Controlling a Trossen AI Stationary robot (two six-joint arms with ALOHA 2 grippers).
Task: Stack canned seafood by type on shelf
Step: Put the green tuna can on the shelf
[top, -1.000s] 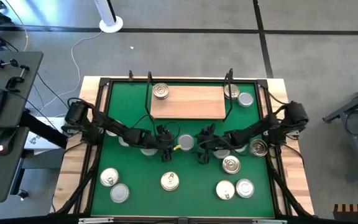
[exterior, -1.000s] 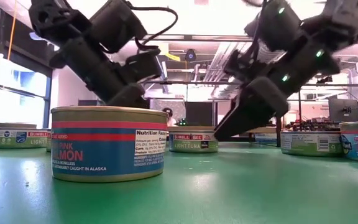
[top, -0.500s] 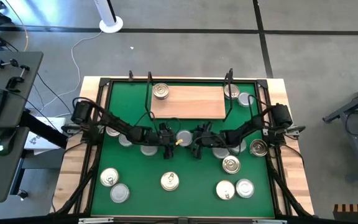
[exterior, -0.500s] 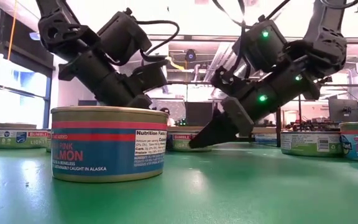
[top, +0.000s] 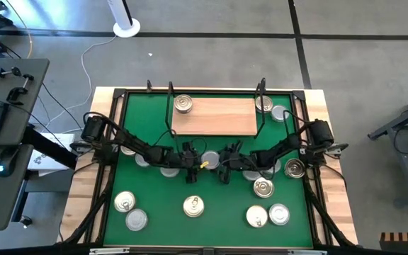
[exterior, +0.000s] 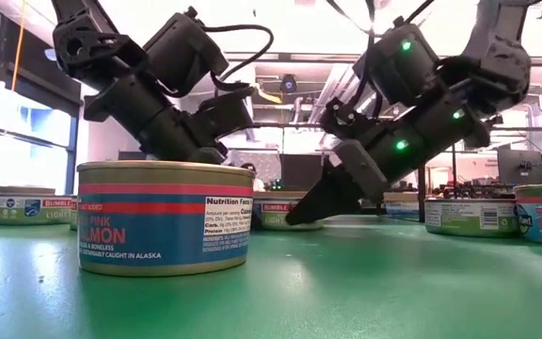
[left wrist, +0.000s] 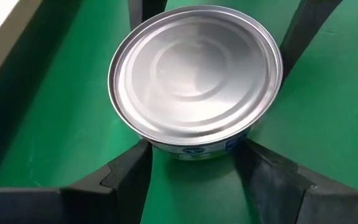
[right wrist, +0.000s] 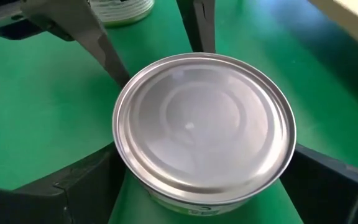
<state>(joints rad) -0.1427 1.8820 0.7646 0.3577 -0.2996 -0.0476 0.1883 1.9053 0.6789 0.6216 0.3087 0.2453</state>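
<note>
A silver-lidded tuna can (top: 210,160) stands on the green mat at mid-table, in front of the wooden shelf (top: 214,117). My left gripper (top: 195,159) comes at it from the table's left, open, fingertips against the wall facing it (left wrist: 191,158). My right gripper (top: 224,162) comes from the right, open wide, one finger on each side of the same can (right wrist: 204,127). A gold-lidded can (top: 183,105) stands on the shelf's left end. My left gripper slants down from the table's left, both fingertips (left wrist: 138,158) close against the can's lower wall (left wrist: 191,148); whether they touch it I cannot tell. My right gripper slants down from the right, fingers (right wrist: 98,174) flanking the can's wall; whether they touch it I cannot tell.
Two cans (top: 272,109) stand just right of the shelf. Several more lie scattered over the mat's near half, among them a salmon can (exterior: 166,217) and others (top: 263,188) (top: 125,202). A few cans sit under both arms. Black frame rails (top: 115,127) edge the mat.
Both grippers have sunk toward the mat and closed in on the middle can. The right one has come down further, moved toward the table's left and rolled a little. The can has stayed put.
</note>
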